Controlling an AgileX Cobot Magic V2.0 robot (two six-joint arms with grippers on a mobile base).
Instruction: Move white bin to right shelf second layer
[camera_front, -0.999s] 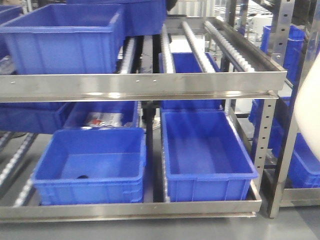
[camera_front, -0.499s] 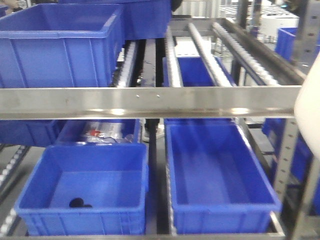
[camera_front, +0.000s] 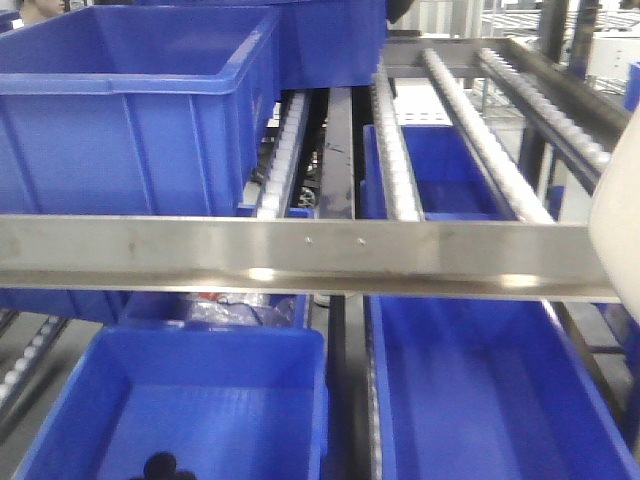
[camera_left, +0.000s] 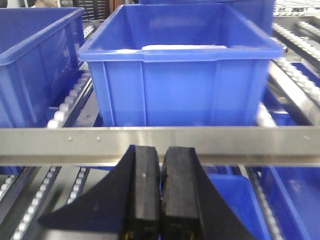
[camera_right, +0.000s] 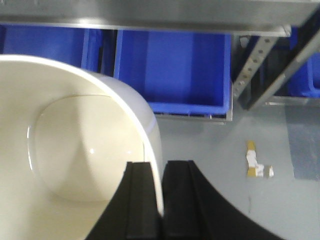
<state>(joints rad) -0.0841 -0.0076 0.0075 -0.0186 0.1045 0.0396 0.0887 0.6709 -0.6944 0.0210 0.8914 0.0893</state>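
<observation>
The white bin (camera_right: 75, 150) is a glossy cream tub that fills the left of the right wrist view. My right gripper (camera_right: 161, 165) is shut on its rim wall, one finger inside and one outside. In the front view only the bin's side (camera_front: 615, 220) shows, at the right edge, level with the steel front rail (camera_front: 300, 255) of a roller tier (camera_front: 480, 130). That tier's right lanes are bare. My left gripper (camera_left: 161, 150) is shut and empty, just in front of the same rail (camera_left: 225, 142).
A large blue crate (camera_front: 130, 110) stands on the left lanes of the tier; it also shows in the left wrist view (camera_left: 180, 85). Open blue crates (camera_front: 480, 390) sit on the tier below. A perforated steel upright (camera_right: 252, 70) and grey floor lie below the bin.
The front view has moved closer to the rack and to the left. The rail now sits lower in frame. The white bin stays at the right edge.
</observation>
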